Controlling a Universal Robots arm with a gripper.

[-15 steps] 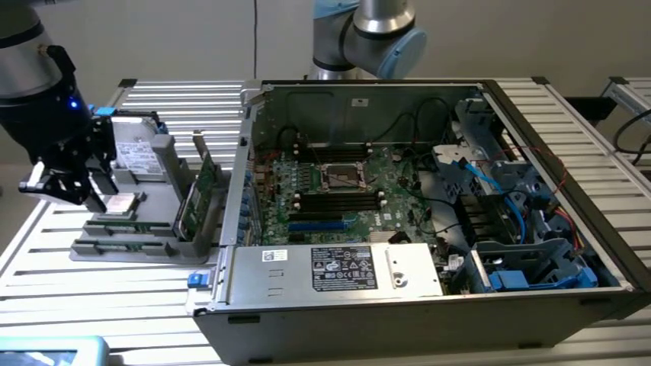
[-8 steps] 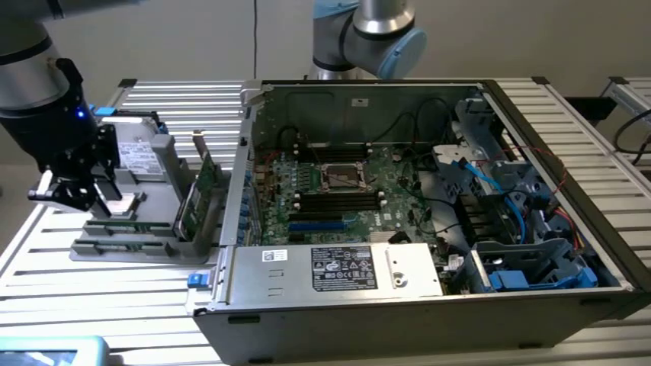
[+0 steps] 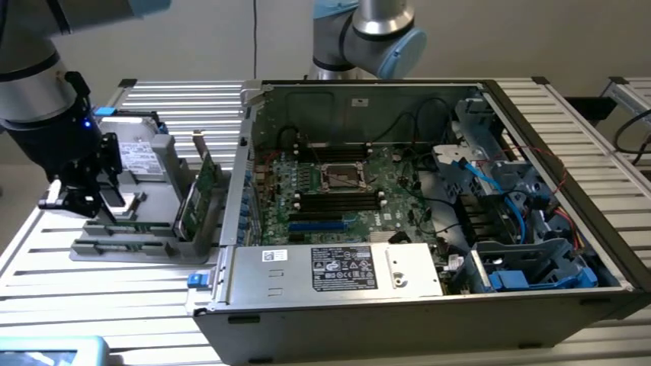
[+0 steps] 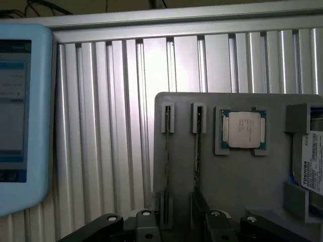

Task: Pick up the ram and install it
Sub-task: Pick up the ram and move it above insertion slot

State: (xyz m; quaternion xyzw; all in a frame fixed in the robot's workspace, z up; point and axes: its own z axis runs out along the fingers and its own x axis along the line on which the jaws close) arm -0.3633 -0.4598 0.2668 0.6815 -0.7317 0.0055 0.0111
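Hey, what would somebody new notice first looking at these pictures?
The open computer case on the slatted table, motherboard exposed, dominates the exterior view's middle and right. At that view's left the open gripper hangs above a grey holder, where two ram sticks stand edge-on beside a processor.

The pincer [image 4: 177,214] is cut off by the wrist view's edge. Its fingers [image 4: 202,209] cover the near ends of one ram stick [image 4: 167,161] and a second ram stick [image 4: 198,151]. Both show edge-on, chips untellable. To one side of the pincer a hard drive [image 4: 310,169] runs out of frame. To the other, a screen [image 4: 12,101] does too, its text unreadable.
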